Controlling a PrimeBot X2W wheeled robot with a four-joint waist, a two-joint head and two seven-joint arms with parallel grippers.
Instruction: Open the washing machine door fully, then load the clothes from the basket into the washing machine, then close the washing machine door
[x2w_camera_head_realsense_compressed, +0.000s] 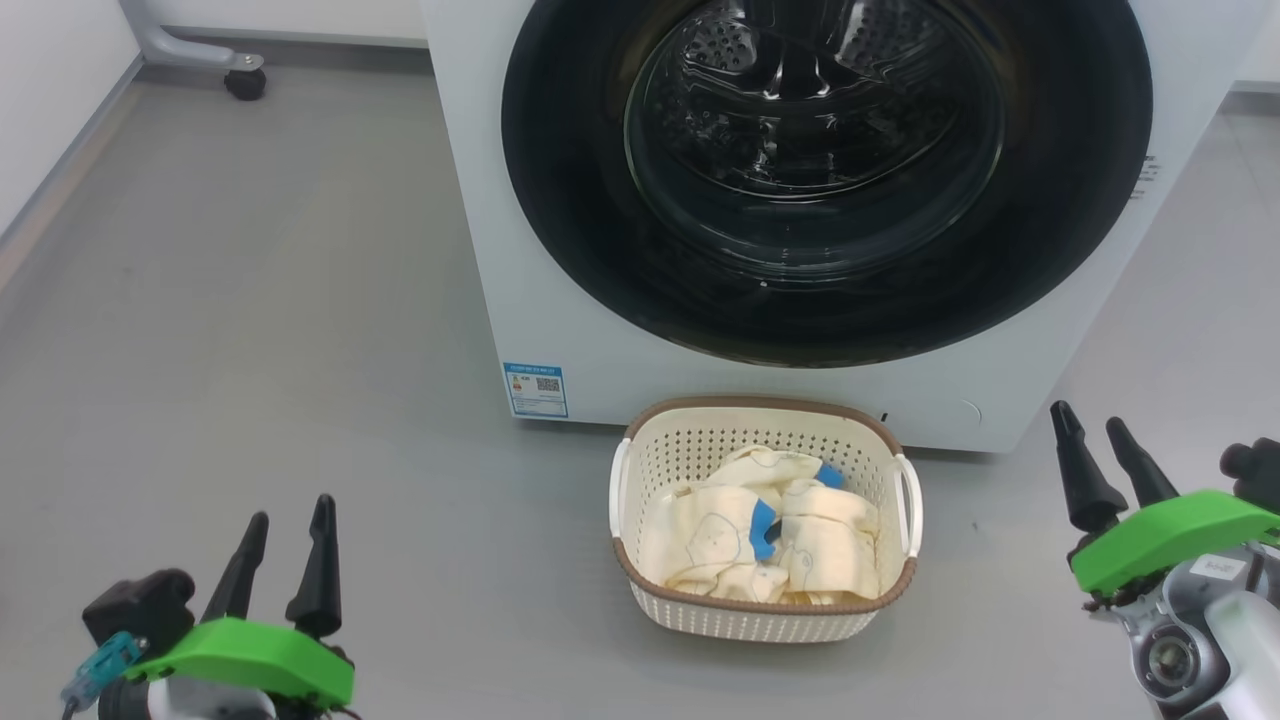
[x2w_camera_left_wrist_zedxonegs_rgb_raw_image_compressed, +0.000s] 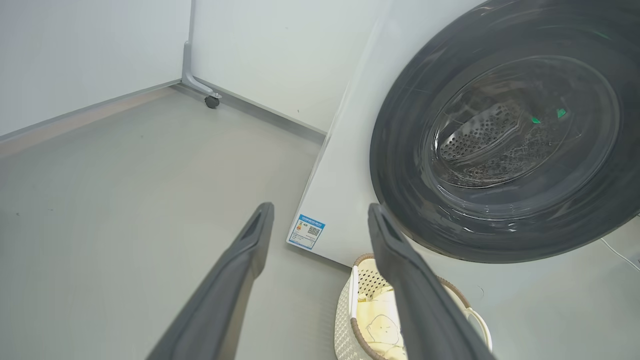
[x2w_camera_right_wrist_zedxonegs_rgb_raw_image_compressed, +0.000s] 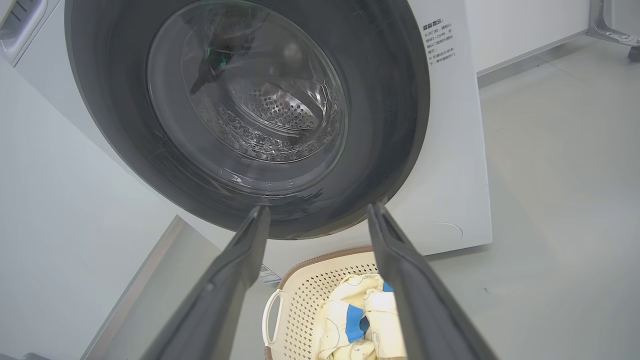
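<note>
The white washing machine stands ahead with its black-rimmed round door slightly ajar; the steel drum shows through the glass. On the floor in front of it sits the cream basket, holding pale yellow clothes with blue patches. My left gripper is open at the lower left, well left of the basket. My right gripper is open at the lower right, beside the machine's corner. Through each wrist camera I see the door and the basket beyond spread fingers.
A grey floor surrounds the machine. A metal leg with a black caster stands at the back left, by a white wall. A blue sticker marks the machine's lower left front.
</note>
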